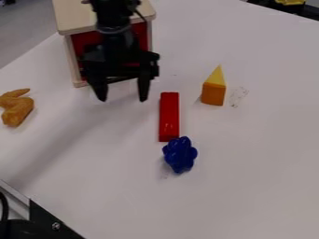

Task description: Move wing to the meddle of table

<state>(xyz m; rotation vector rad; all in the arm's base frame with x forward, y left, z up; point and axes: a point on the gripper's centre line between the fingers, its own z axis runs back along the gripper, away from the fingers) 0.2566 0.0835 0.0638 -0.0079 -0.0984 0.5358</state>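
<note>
My gripper (pixel 122 94) hangs at the upper left of the camera view, its two fingers spread apart with nothing between them. The orange-brown chicken wing (pixel 18 109) lies at the far left of the white table (pixel 249 186), to the left of the gripper and apart from it.
Behind the gripper stands a wooden box (pixel 72 23) with a red front. A red block (pixel 169 116) lies near the middle, with a blue flower-like piece (pixel 180 154) at its near end. An orange block (pixel 213 94) with a yellow triangular top (pixel 216 76) stands to its right.
</note>
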